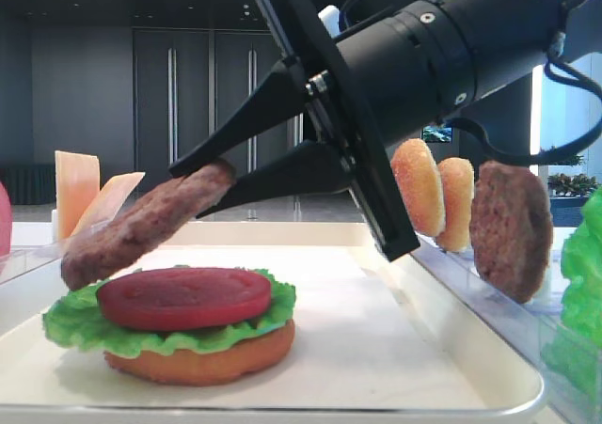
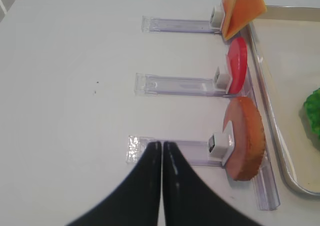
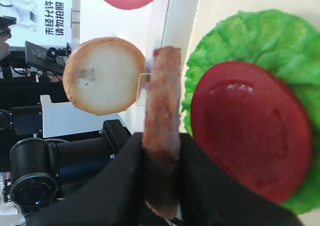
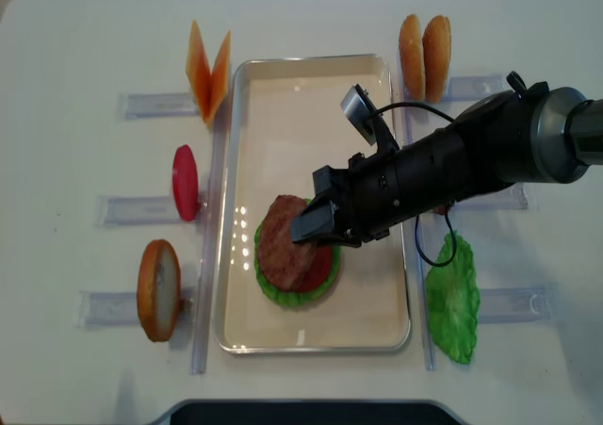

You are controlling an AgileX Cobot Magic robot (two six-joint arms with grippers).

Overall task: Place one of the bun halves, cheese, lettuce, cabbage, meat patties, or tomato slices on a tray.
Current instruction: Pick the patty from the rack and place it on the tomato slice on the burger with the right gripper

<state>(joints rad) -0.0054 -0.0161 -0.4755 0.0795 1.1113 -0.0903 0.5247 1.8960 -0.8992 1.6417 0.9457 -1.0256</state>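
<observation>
My right gripper [image 1: 212,175] is shut on a brown meat patty [image 1: 141,225], gripping it by its edge. The patty [image 4: 280,237] hangs tilted just above a stack on the cream tray [image 4: 311,86]. That stack is a bun half [image 1: 202,363], a green lettuce leaf [image 1: 75,325] and a red tomato slice [image 1: 183,297] on top. In the right wrist view the patty [image 3: 162,110] stands edge-on between the black fingers, left of the tomato slice [image 3: 245,136]. My left gripper [image 2: 162,146] is shut and holds nothing, over the table beside a clear rack.
Left of the tray, clear racks hold cheese slices [image 4: 207,72], a tomato slice [image 4: 186,182] and a bun half [image 4: 158,288]. On the right stand two bun halves [image 4: 424,43], another patty [image 1: 511,228] and a lettuce leaf [image 4: 452,298].
</observation>
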